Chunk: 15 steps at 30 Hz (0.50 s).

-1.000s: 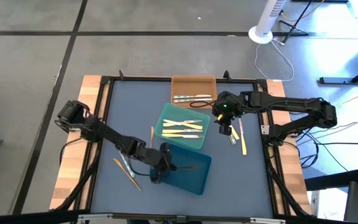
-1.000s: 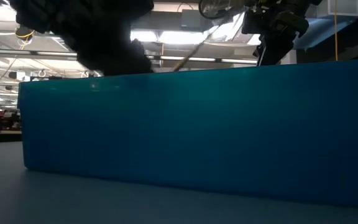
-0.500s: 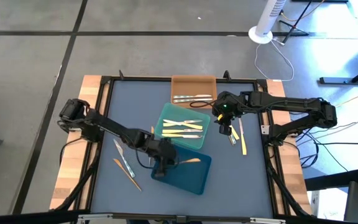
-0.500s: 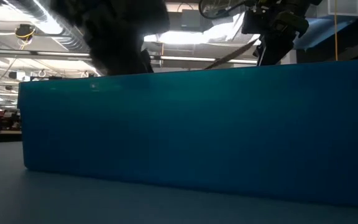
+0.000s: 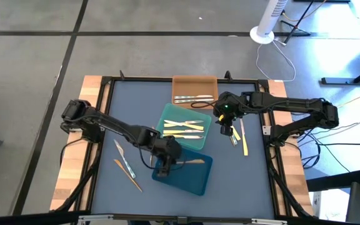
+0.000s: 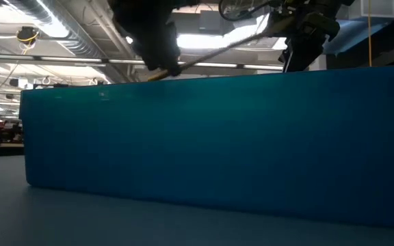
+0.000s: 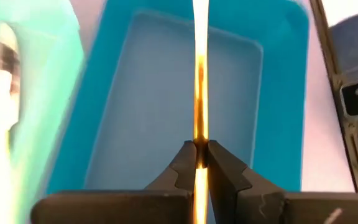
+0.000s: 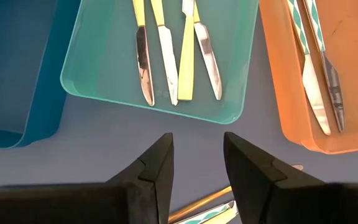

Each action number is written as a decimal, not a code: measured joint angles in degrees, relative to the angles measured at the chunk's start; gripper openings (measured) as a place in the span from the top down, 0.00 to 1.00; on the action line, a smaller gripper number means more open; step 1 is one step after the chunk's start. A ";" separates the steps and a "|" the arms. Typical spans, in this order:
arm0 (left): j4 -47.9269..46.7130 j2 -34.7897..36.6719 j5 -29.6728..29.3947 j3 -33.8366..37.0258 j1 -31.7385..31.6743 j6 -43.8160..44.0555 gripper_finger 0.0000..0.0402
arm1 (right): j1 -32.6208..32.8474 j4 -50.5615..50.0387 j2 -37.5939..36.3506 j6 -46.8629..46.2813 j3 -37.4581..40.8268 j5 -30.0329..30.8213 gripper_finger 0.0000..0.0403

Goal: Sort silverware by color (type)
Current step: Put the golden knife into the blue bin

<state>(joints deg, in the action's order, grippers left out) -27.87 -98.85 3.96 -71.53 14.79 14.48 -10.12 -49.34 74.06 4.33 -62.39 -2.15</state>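
Carrying an orange utensil pinched in the left pincer over the blue tray below, next comes release, while the right pincer waits spread.

Pale yellow utensils are laid side by side in the teal tray; silver-grey ones in the orange tray. An orange-tan utensil is held over the blue tray. Others lie loose.

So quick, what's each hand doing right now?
Left hand: closed on an orange utensil, over the blue tray.
Right hand: open, holding nothing, near the green tray.
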 joint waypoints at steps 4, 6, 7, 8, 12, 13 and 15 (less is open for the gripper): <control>0.39 -4.07 3.07 0.00 0.28 -0.02 0.97 | 0.01 -0.02 0.02 0.01 0.00 -0.01 0.68; 0.29 -5.90 4.14 0.02 0.28 -0.02 0.97 | -0.01 -0.03 0.02 0.01 0.00 0.00 0.68; 0.46 -6.66 4.20 0.02 0.27 -0.04 0.97 | 0.01 -0.04 0.02 0.01 0.00 0.00 0.68; 0.38 -7.32 4.18 0.02 0.26 -0.04 0.97 | 0.00 -0.02 0.02 0.01 0.00 -0.02 0.68; 0.41 -9.14 4.23 0.02 -0.25 -0.04 0.97 | -0.01 -0.02 0.02 0.01 0.00 0.00 0.68; 0.58 -9.47 4.25 0.02 -0.44 -0.08 0.97 | -0.01 -0.02 0.02 0.01 0.00 0.00 0.68; 0.49 -9.77 4.20 0.02 -0.76 -0.56 0.97 | 0.01 -0.02 0.02 0.01 0.00 -0.01 0.68</control>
<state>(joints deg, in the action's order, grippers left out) -27.37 -108.62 8.16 -71.50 14.03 13.92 -10.12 -49.36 74.08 4.34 -62.39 -2.17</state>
